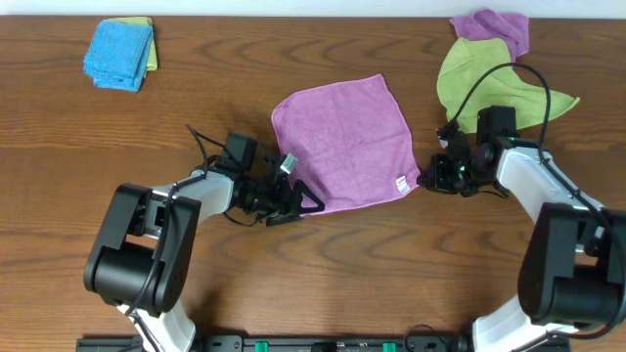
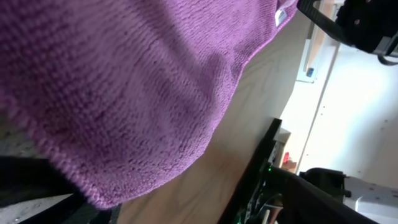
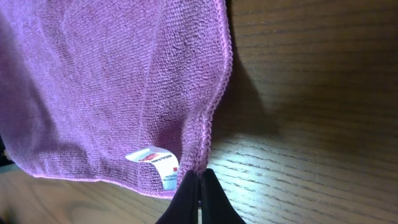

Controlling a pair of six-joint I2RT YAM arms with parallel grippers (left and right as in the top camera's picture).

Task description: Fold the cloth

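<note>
The cloth is a lilac square lying flat in the middle of the table, with its white tag at the near right corner. My right gripper is shut on that corner. In the right wrist view its black fingertips pinch the cloth's hem just beside the tag. My left gripper is at the near left corner, its fingers spread apart with the cloth's edge between them. The cloth fills most of the left wrist view, draped over a dark finger.
A folded blue cloth on a yellow-green one lies at the far left. At the far right, close behind my right arm, lie a lime-green cloth and another purple cloth. Bare wood surrounds the lilac cloth.
</note>
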